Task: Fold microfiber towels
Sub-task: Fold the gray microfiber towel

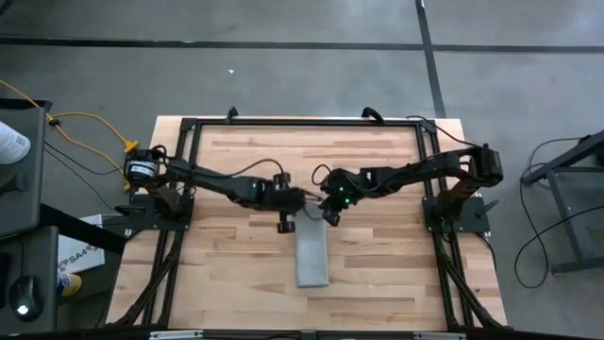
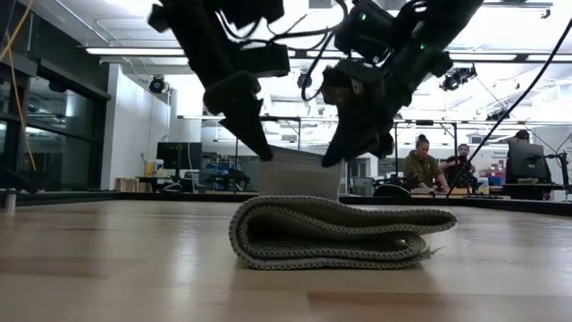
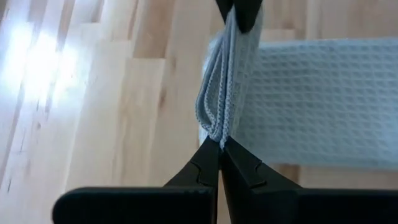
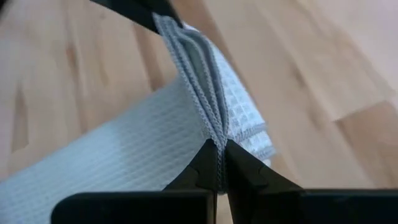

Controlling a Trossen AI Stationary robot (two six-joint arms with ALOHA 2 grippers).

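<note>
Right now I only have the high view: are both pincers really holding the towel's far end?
Observer: Yes. The left wrist view shows the left pincer shut on the towel's layered edge.
Operator: And the right one?
Observer: The right pincer is shut on the same stacked edge, several layers thick.
Operator: Is the near end off the table?
Observer: No. In the low view the towel's near folded end lies on the table.

Grey concrete floor [image 1: 283,76], bright ceiling lights [image 2: 134,51], seated people [image 2: 424,165].
</note>
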